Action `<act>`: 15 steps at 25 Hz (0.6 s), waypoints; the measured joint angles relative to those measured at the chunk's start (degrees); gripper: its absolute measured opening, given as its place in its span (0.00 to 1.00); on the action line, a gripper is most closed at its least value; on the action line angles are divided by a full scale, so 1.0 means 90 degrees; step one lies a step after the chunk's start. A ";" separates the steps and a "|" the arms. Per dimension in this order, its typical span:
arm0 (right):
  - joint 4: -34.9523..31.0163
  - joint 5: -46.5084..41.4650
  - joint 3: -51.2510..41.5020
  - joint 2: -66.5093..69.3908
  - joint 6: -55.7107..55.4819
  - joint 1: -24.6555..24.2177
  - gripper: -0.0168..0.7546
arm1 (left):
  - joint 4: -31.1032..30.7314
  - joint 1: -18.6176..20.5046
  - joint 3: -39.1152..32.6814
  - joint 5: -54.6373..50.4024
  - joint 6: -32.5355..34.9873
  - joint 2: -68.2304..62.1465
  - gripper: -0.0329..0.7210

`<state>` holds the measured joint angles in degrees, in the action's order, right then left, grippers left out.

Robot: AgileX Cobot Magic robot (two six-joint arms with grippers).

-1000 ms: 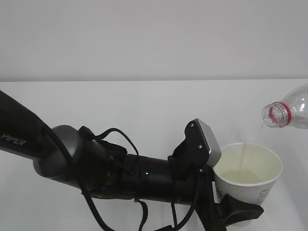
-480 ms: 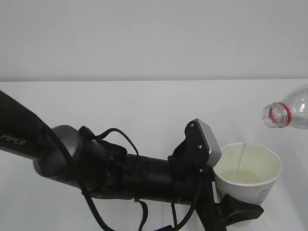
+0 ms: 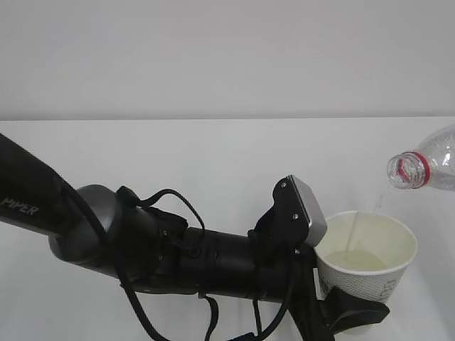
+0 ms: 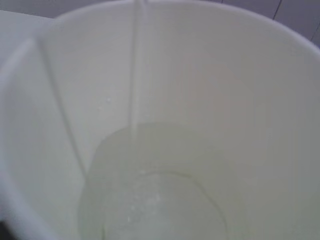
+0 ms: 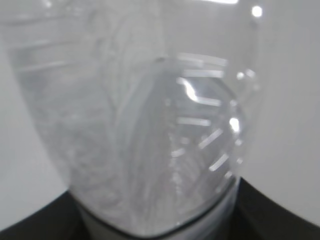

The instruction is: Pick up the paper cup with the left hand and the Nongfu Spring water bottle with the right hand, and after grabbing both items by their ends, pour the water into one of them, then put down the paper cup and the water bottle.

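Clear water [image 3: 353,229] streams from the tilted Nongfu Spring water bottle [image 3: 424,168], gripped by the right hand, into the paper cup [image 3: 367,266] pinched by the left hand [image 3: 348,312]; setting both down remains.

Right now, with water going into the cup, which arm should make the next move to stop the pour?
The right arm. It holds the bottle, tipped with its mouth above the cup, and a thin stream of water falls in. Tilting the bottle back up would probably end it; the left arm only holds the cup.
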<state>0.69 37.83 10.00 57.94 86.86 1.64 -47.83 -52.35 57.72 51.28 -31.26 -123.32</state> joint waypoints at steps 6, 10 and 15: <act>0.0000 0.0000 0.0000 0.0000 0.0014 0.0000 0.54 | 0.0000 0.0000 0.0000 0.0000 0.0000 0.0000 0.76; 0.0000 0.0000 0.0000 0.0000 0.0014 0.0000 0.54 | 0.0000 0.0000 0.0000 0.0000 0.0000 0.0000 0.76; 0.0000 0.0000 0.0000 0.0000 0.0014 0.0000 0.54 | 0.0000 0.0000 0.0000 0.0000 0.0000 0.0000 0.76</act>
<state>0.69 37.83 10.00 57.94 86.99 1.64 -47.83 -52.35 57.72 51.28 -31.26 -123.32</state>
